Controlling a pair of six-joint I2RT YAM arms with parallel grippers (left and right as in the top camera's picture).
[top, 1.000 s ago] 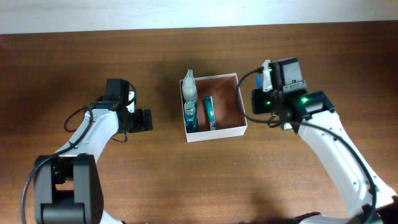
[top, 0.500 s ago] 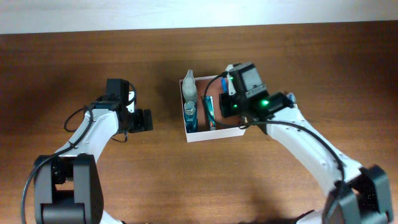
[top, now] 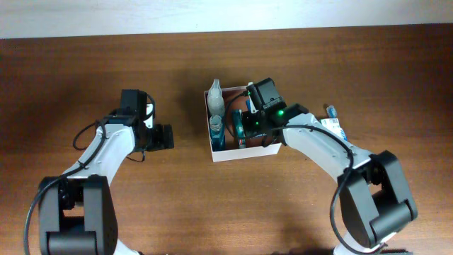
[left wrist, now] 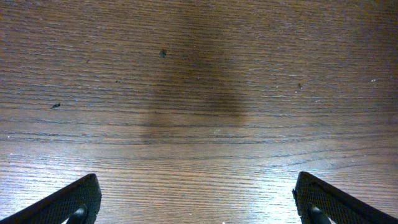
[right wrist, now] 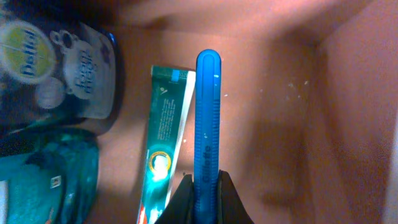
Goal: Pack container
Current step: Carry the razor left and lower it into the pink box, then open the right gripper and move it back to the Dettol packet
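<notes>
Three items already lie in the container (top: 244,153), which sits mid-table, nearer the far edge. Toward the left edge, the left gripper (top: 167,137) hangs low over bare wood, jaws wide and holding nothing. Along the container's left wall rest a pump bottle (top: 215,101) and a mouthwash bottle (top: 216,132); a toothpaste tube (top: 238,126) lies just beside them. The right gripper (right wrist: 202,191) sits over the container, pinching a blue handle (right wrist: 207,112) that points along the toothpaste, beside the bare right half of the floor. Judged progress: well along. The handle awaits release, and a small blue-and-white packet (top: 335,122), on the table toward the right edge, probably follows. The table (top: 85,71) is dark brown wood with visible grain and a few specks; a pale strip runs beyond its far edge.
</notes>
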